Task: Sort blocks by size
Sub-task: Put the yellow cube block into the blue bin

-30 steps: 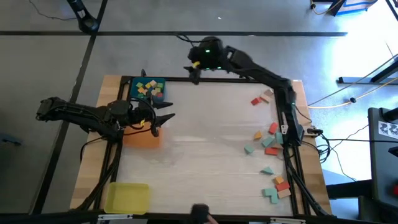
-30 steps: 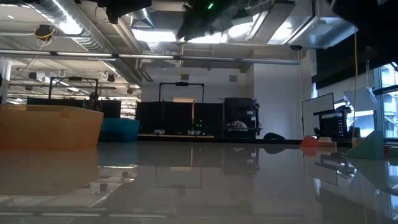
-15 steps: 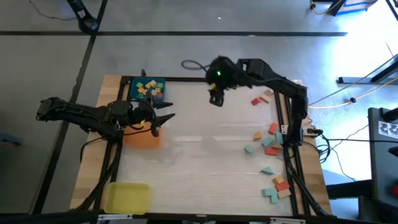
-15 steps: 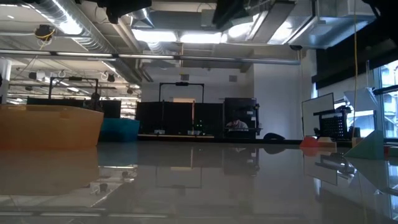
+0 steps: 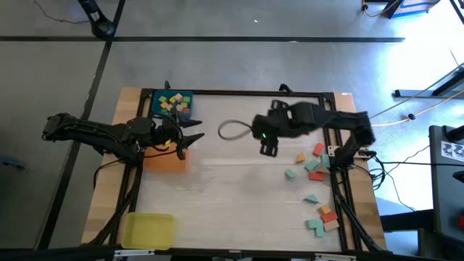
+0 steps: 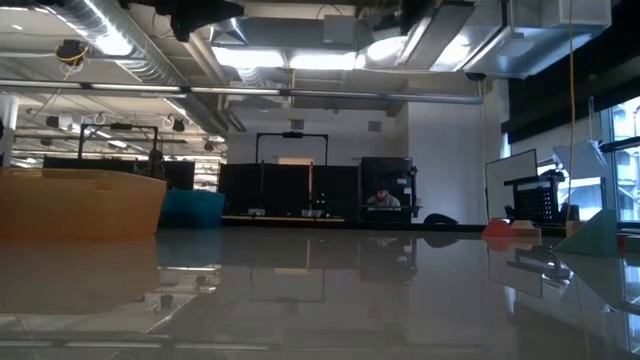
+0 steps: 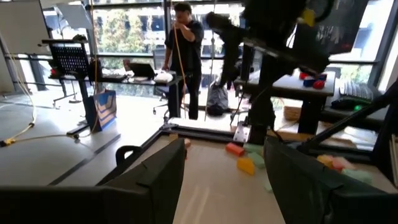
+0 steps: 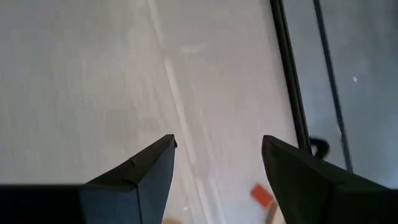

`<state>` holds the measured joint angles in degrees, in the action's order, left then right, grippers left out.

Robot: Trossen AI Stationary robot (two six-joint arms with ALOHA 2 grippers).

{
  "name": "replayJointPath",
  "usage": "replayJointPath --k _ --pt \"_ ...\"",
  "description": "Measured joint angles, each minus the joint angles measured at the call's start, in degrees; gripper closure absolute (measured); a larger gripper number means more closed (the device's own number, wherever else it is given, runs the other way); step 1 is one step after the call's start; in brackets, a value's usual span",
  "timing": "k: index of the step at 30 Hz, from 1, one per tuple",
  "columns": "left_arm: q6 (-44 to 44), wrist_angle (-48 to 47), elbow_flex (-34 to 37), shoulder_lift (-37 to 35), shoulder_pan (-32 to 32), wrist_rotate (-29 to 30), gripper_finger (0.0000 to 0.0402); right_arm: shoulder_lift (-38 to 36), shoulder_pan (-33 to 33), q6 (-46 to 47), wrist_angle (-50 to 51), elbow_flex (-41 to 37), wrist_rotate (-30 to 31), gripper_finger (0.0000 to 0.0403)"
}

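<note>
The table [image 5: 232,181] carries an orange tray [image 5: 167,161] at its left. Above that tray, the left gripper [image 5: 190,141] is half open, holding nothing. The right gripper [image 5: 268,147], mid-table, gapes empty. Loose blocks [image 5: 313,165] lie scattered along the right side.
</note>
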<state>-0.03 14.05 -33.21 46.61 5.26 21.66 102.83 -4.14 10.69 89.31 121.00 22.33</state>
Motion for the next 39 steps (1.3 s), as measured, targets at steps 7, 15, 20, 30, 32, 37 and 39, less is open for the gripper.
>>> replayJointPath --k 7,15,20,30,32,37,39 --pt "-1.19 -2.80 0.00 0.29 0.00 -0.03 0.0196 -15.05 -5.79 13.48 -6.46 -25.34 4.38 0.0164" --pt "-1.53 -5.62 0.00 0.33 0.00 -0.01 0.0196 -29.14 -11.60 37.21 -9.97 -48.31 -4.92 0.0164" --pt "-1.51 -4.61 0.00 0.33 -0.07 -0.01 0.0196 -30.74 -16.80 46.70 -11.45 -56.30 -10.50 0.0164" --pt "-1.51 -4.41 0.00 0.33 -0.07 -0.01 0.0196 -29.96 -22.11 59.18 -25.47 -67.88 -28.80 0.0164" --pt "-1.43 -4.39 0.00 0.31 -0.07 0.01 0.0196 -29.57 -24.33 61.70 -28.98 -69.38 -31.91 0.0164" --pt "-0.30 -4.29 0.00 0.33 -0.07 0.01 0.0196 -28.37 -30.10 71.40 -35.12 -72.29 -39.33 0.0164" --pt "0.44 -3.90 -0.01 0.33 -0.07 0.01 0.0196 -27.91 -32.62 76.89 -36.28 -72.80 -41.06 0.0164"
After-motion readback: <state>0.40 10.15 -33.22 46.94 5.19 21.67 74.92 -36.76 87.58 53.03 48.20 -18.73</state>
